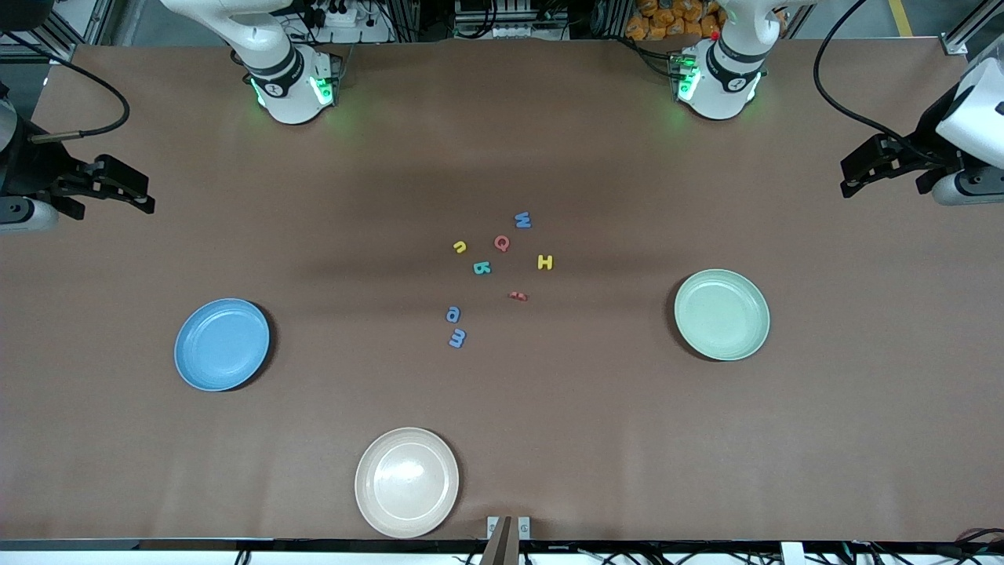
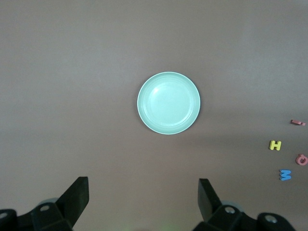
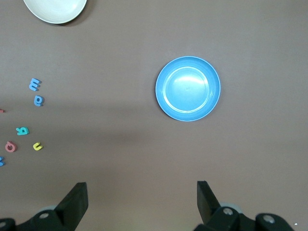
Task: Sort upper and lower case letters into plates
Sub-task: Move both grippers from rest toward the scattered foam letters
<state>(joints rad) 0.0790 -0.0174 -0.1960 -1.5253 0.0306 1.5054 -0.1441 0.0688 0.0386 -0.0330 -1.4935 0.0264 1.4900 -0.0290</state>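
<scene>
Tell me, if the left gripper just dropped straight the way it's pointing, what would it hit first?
Probably bare table. The left gripper hangs high with jaws open, facing down; the green plate lies a little ahead of the jaws, not between them. Depth is hard to judge, so it might clip the plate's rim.
</scene>
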